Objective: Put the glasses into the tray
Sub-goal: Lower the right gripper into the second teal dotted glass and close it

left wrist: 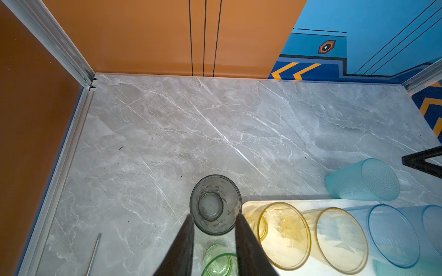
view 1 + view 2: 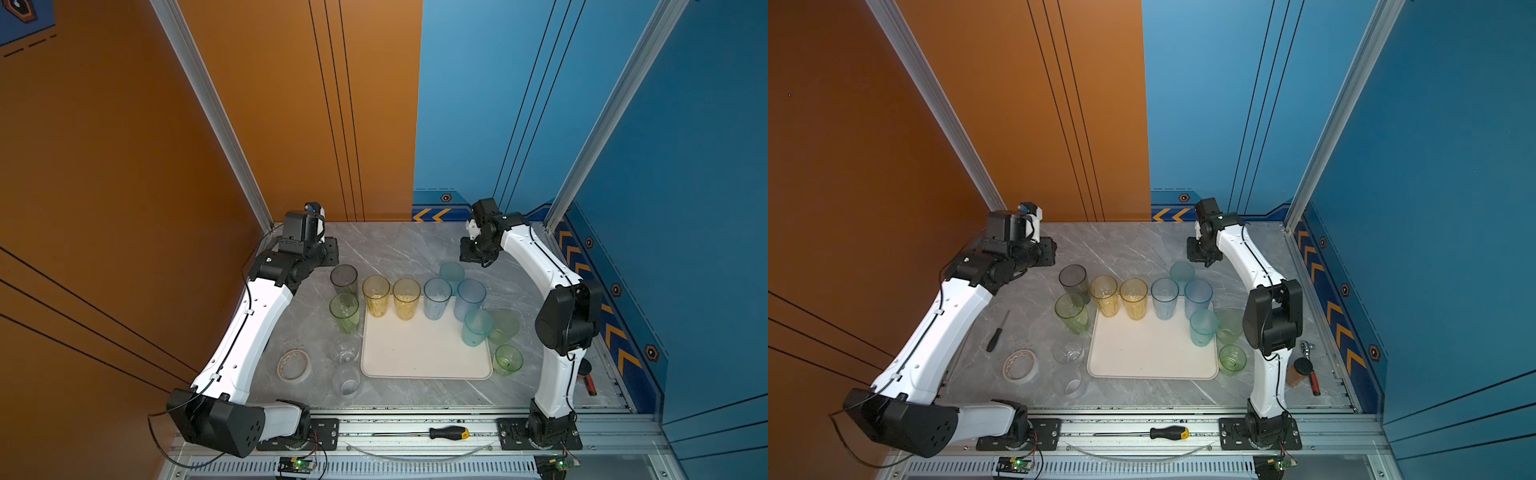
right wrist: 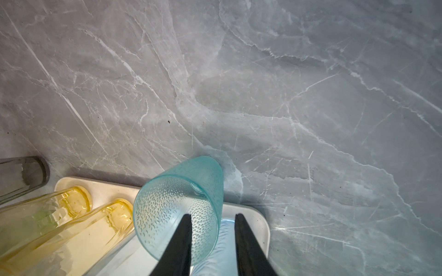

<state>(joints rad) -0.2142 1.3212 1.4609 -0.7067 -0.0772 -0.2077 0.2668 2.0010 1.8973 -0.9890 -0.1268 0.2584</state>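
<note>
Flanking the smoky grey glass (image 1: 215, 191) just far-left of the tray (image 2: 415, 353), the left end effector (image 1: 214, 215) looked neither clearly clenched nor released; the right end effector (image 3: 213, 215) hung part open astride the rim of the teal glass (image 3: 167, 203), behind the tray.

Mid tray (image 2: 415, 353) open — glasses (image 2: 406, 297) fence its far edge.

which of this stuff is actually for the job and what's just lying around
For the job: glasses, tray.
Just lying about: tape roll, black screwdriver, yellow-handled screwdriver, brown jar, red-handled tool.
</note>
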